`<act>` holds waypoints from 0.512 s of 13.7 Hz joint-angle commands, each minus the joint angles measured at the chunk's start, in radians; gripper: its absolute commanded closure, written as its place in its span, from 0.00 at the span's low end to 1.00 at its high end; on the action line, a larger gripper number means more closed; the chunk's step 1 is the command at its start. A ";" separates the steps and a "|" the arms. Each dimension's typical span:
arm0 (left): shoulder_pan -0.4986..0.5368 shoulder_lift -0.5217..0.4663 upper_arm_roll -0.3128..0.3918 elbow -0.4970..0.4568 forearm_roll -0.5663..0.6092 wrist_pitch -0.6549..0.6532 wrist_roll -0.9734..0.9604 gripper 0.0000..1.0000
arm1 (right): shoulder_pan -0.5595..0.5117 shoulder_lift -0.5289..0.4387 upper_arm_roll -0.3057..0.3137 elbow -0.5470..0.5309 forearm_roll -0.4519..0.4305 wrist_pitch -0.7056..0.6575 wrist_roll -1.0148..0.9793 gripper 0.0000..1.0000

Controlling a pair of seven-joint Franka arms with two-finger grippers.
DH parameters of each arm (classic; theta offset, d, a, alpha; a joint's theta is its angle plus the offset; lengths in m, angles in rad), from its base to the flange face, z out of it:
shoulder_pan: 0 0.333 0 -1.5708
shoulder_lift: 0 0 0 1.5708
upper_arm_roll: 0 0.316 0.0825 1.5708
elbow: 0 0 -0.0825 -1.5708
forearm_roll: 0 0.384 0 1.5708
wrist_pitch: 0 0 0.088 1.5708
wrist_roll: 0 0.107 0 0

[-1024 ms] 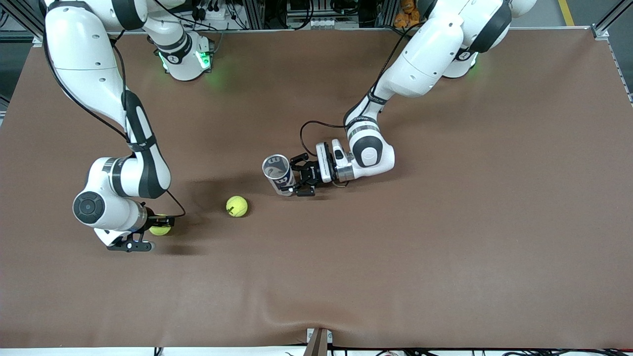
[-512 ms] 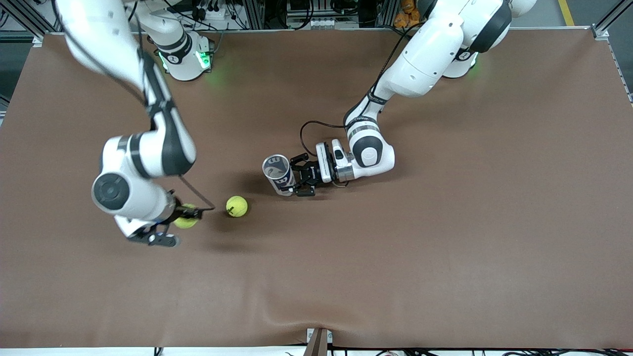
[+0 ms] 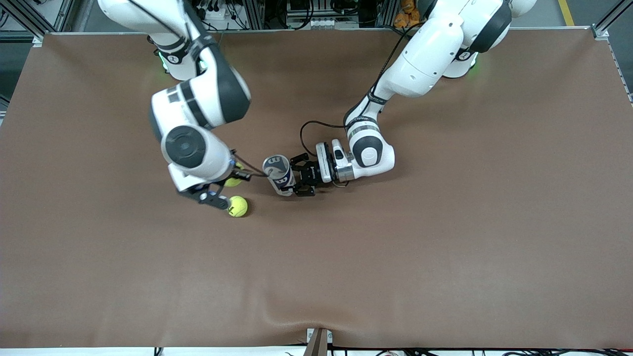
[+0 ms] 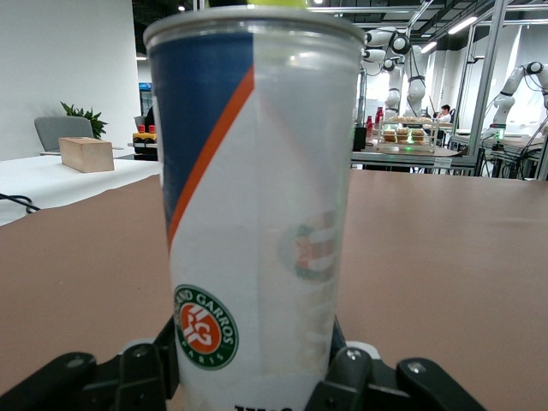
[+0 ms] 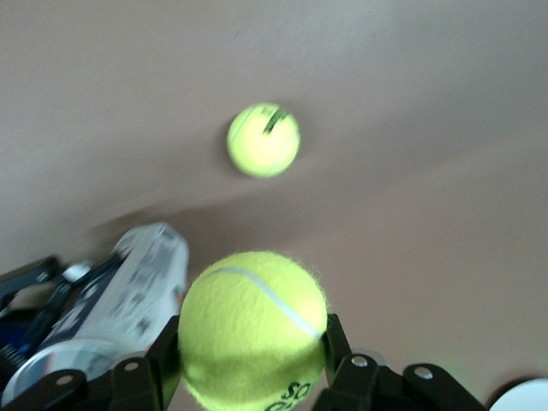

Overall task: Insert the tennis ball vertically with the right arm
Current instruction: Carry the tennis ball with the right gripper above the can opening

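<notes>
My right gripper [image 3: 228,187] is shut on a yellow tennis ball [image 3: 232,181] and holds it in the air over the table, beside the can toward the right arm's end. In the right wrist view the ball [image 5: 253,325] sits between my right gripper's [image 5: 253,364] fingers. My left gripper [image 3: 293,176] is shut on a white and blue tennis ball can [image 3: 278,173], which stands upright with its open top up. The can fills the left wrist view [image 4: 257,214], gripped low by my left gripper [image 4: 257,381], and shows in the right wrist view [image 5: 128,291].
A second tennis ball [image 3: 238,206] lies on the brown table cover [image 3: 395,257], nearer to the front camera than the can and just under my right gripper's lower finger; it also shows in the right wrist view [image 5: 264,139].
My right arm has lifted its ball and swung it from the right arm's end of the table toward the can. The left arm, the can and the loose ball have not moved.
</notes>
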 commanded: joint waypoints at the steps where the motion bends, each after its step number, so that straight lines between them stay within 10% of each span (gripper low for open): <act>1: -0.005 0.009 0.001 -0.001 -0.007 0.028 0.064 0.37 | 0.050 -0.003 -0.010 0.030 0.031 -0.021 0.110 1.00; 7: -0.004 0.009 0.001 -0.001 -0.005 0.028 0.066 0.37 | 0.133 0.009 -0.012 0.067 0.075 -0.003 0.282 1.00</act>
